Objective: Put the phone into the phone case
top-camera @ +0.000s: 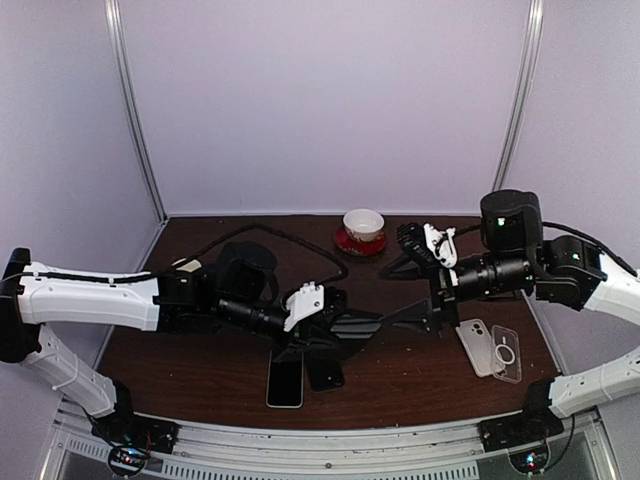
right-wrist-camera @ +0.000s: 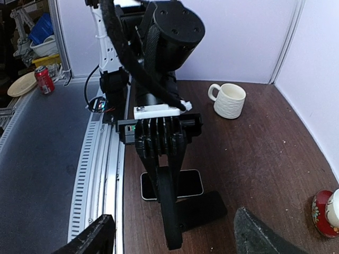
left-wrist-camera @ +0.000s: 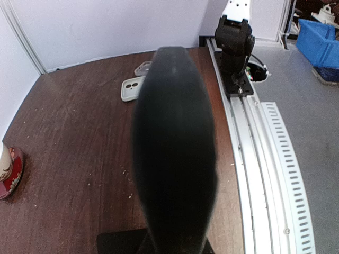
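Note:
My left gripper (top-camera: pixel 322 320) is shut on a thin black phone case (top-camera: pixel 368 324), held edge-on above the table. In the left wrist view the case (left-wrist-camera: pixel 175 153) fills the middle and hides the fingers. My right gripper (right-wrist-camera: pixel 177 239) is open. Its fingers (right-wrist-camera: pixel 92 239) stand wide on either side of the case's far tip (right-wrist-camera: pixel 170 217) without touching it. Below them a phone (top-camera: pixel 285 384) with a light rim and dark screen lies flat near the front edge, also seen in the right wrist view (right-wrist-camera: pixel 190 184). A flat black slab (top-camera: pixel 326 373) lies beside it.
A pale green case (top-camera: pixel 476 345) and a clear case (top-camera: pixel 507 353) lie at the right. A cup on a red saucer (top-camera: pixel 363 228) stands at the back. A white mug (right-wrist-camera: pixel 229 99) stands behind the left arm. The metal rail (left-wrist-camera: pixel 265 159) runs along the front edge.

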`<state>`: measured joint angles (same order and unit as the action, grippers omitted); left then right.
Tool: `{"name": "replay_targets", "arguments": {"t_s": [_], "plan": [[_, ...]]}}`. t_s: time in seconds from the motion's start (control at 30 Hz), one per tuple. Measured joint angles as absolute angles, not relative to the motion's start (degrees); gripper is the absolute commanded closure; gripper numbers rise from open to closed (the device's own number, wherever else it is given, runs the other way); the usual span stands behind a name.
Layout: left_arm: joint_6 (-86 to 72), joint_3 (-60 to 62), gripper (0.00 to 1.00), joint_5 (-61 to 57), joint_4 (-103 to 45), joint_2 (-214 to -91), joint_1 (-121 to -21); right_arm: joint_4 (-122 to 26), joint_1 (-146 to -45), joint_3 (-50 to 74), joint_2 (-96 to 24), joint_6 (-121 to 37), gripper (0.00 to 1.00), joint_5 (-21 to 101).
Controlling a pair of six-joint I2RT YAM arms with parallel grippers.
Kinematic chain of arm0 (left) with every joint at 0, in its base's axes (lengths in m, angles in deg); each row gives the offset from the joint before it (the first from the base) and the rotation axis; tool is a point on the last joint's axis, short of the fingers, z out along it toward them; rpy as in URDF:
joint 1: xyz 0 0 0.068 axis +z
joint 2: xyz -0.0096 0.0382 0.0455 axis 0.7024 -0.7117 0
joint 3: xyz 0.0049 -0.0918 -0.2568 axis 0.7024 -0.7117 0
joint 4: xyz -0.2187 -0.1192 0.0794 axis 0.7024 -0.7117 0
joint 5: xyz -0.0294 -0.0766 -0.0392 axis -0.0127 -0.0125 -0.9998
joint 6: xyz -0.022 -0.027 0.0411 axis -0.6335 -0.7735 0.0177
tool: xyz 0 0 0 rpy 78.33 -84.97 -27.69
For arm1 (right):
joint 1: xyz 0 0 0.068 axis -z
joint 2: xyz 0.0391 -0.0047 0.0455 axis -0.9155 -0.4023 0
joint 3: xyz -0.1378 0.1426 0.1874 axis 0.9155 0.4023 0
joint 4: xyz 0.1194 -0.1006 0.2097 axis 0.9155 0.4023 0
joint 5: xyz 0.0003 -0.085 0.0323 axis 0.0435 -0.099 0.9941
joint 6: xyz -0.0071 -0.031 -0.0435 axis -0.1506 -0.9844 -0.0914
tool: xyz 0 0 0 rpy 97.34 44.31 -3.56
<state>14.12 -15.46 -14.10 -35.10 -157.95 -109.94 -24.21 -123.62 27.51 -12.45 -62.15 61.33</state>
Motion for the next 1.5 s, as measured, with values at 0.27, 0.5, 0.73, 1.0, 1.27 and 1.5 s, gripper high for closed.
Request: {"name": "replay_targets", "arguments": {"t_s": [0.27,0.5,0.73,1.0,1.27,1.5], "plan": [[17.3,-14.3,1.0,-12.2,-39.3,-157.9,-109.9,-22.5,-123.6,23.7,-23.1,-67.5,0.47,66.8],[17.3,-14.1,1.0,-12.4,-39.4,-157.9,-109.9,-22.9,-123.6,22.8,-26.4,-67.8,0.98,69.2],[14.9,-14.1,1.0,-13.7,-38.9,-157.9,-109.9,-24.5,-123.7,23.9,-25.1,-67.6,1.0,67.8],[10.0,-14.0,1.0,-14.1,-36.5,-157.9,-110.0,-25.5,-123.8,24.5,-22.9,-66.1,1.0,64.4],[5.4,-14.1,1.0,-14.4,-32.7,-157.8,-110.2,-28.0,-123.7,27.3,-19.2,-62.4,0.16,59.6],[3.8,-17.9,1.0,-17.0,-26.0,-154.9,-110.2,-33.6,-122.5,36.4,-10.1,-58.9,0.24,58.2]]}}
